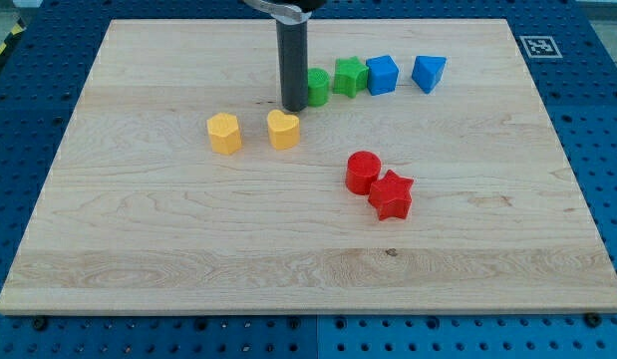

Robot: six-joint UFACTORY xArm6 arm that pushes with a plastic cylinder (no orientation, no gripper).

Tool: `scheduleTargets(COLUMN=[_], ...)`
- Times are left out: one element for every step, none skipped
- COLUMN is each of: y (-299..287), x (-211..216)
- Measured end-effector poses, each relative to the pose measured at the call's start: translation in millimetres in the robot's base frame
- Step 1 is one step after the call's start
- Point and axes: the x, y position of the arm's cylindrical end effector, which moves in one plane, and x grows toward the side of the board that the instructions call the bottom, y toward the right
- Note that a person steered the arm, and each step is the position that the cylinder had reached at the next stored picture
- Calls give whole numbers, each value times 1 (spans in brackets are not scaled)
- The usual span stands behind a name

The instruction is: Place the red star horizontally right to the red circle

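Observation:
The red circle (363, 172) lies right of the board's middle. The red star (392, 194) touches it at its lower right, a little lower in the view. My tip (293, 107) stands near the view's top, just above the yellow heart (283, 130) and touching the left side of a green block (316, 87). The tip is well up and to the left of both red blocks.
A yellow hexagon (224, 133) lies left of the yellow heart. A green star (350, 77), a blue cube (382, 75) and a blue triangle (429, 72) form a row toward the view's top right. The wooden board (139, 239) sits on a blue perforated table.

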Motion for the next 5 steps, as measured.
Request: scheduleTargets(y=[1,10,44,89,142], x=[0,1,9,32,88])
